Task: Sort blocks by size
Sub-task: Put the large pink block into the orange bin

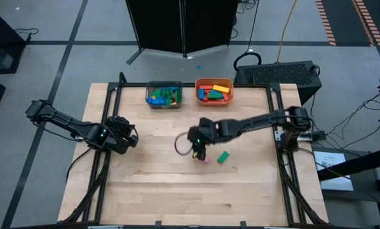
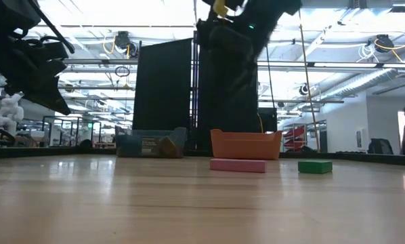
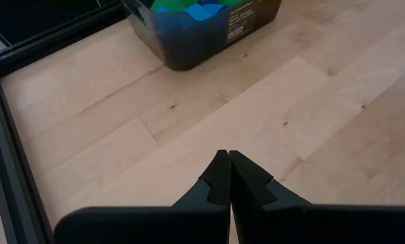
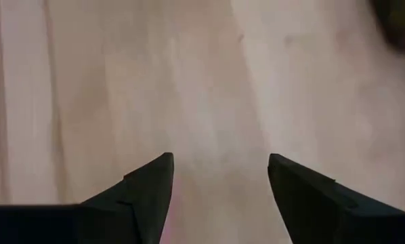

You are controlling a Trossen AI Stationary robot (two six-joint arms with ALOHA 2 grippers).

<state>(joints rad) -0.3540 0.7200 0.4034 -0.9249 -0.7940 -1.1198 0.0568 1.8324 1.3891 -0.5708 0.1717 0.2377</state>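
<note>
From low down, a pink block point(image 2: 238, 165) and a green block point(image 2: 315, 167) lie on the table point(image 1: 152, 184). From above, the right gripper point(image 1: 200, 152), fingers wide and holding nothing, hides most of the pink one. The left gripper point(image 3: 228, 177) is closed near the left edge. Other blocks fill the grey bin point(image 1: 164, 104) and orange bin point(image 1: 214, 99).

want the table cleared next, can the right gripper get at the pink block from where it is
Probably yes. The right gripper hangs open directly over the pink block, which lies flat on the table with bare wood around it; the green block sits well aside.
</note>
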